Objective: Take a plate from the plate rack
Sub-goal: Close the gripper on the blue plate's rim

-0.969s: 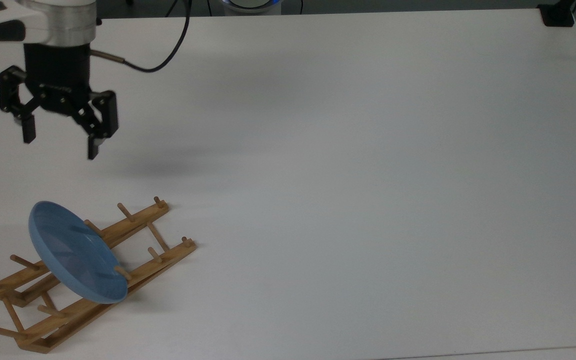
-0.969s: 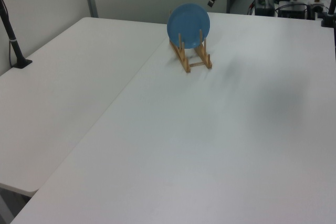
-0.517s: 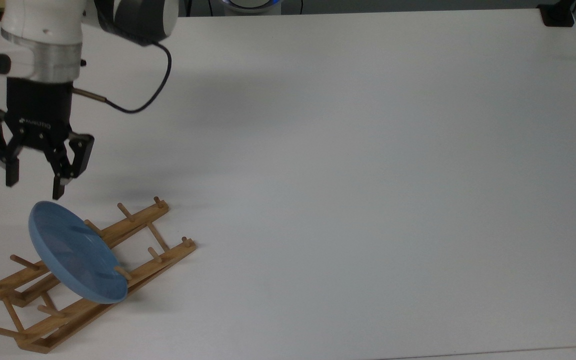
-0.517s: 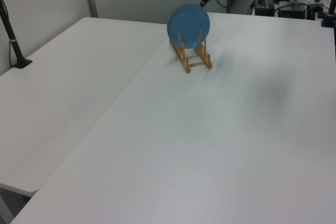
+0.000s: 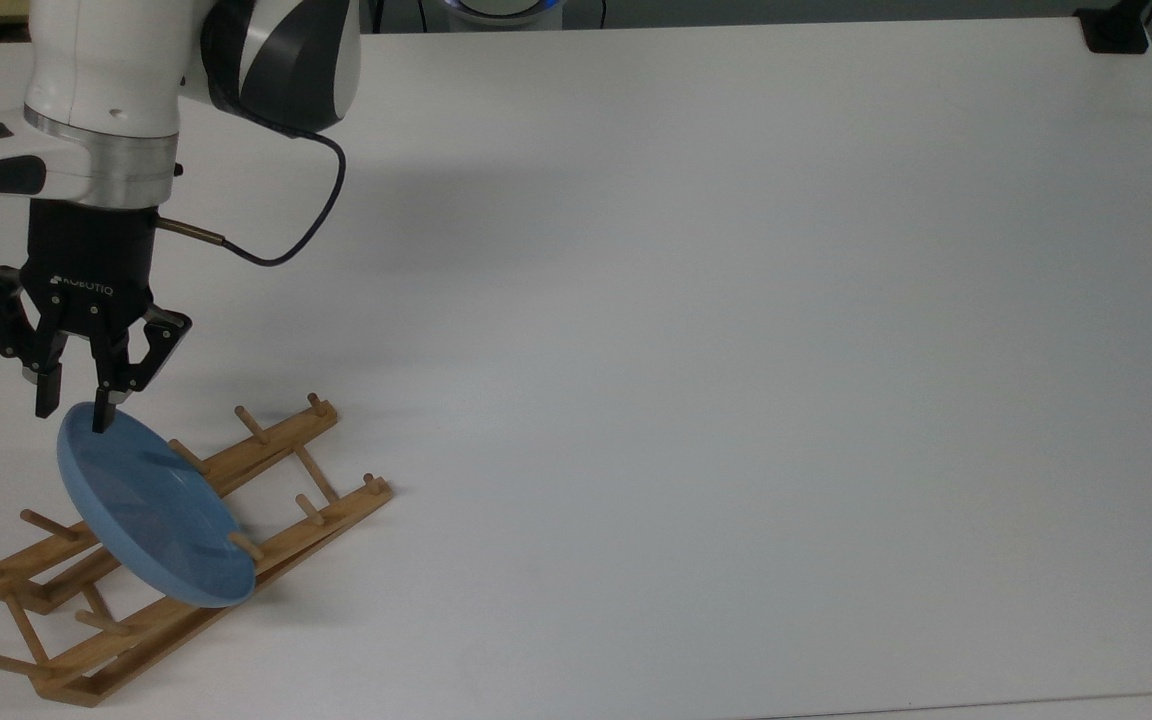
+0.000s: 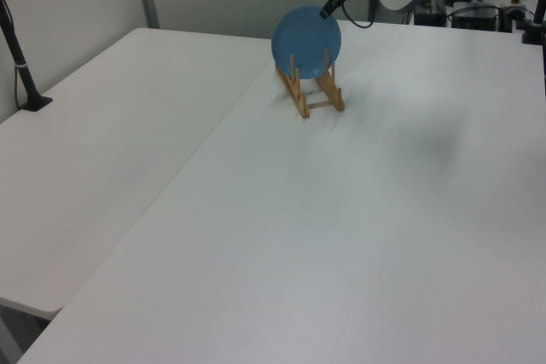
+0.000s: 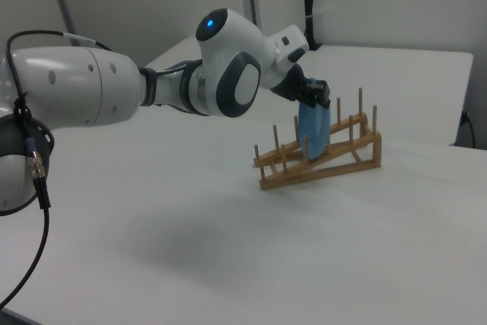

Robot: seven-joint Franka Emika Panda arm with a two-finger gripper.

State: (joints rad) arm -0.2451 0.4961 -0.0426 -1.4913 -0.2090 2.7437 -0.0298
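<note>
Jaws part open, one finger each side of the plate's (image 5: 151, 515) top rim, gap still visible between the fingers in the top view, so not clamped; contact can't be told. Gripper (image 5: 76, 412) tips sit right at the rim's upper edge at the top view's left. Left view shows the gripper (image 6: 326, 13) tip at the plate's (image 6: 306, 40) upper right edge, fingers too small to read there. Right view gives the gripper (image 7: 316, 101) above the plate (image 7: 312, 129), which shows edge-on and near upright between pegs.

Plate stands in the rack (image 5: 266, 455), leaning on pegs, around the middle of its length in the top view. Rack (image 6: 310, 91) is seen end-on in the left view, side-on in the right view (image 7: 335, 159). Rack sits on the white table (image 5: 736, 350). A black cable (image 5: 276, 245) loops off the wrist.
</note>
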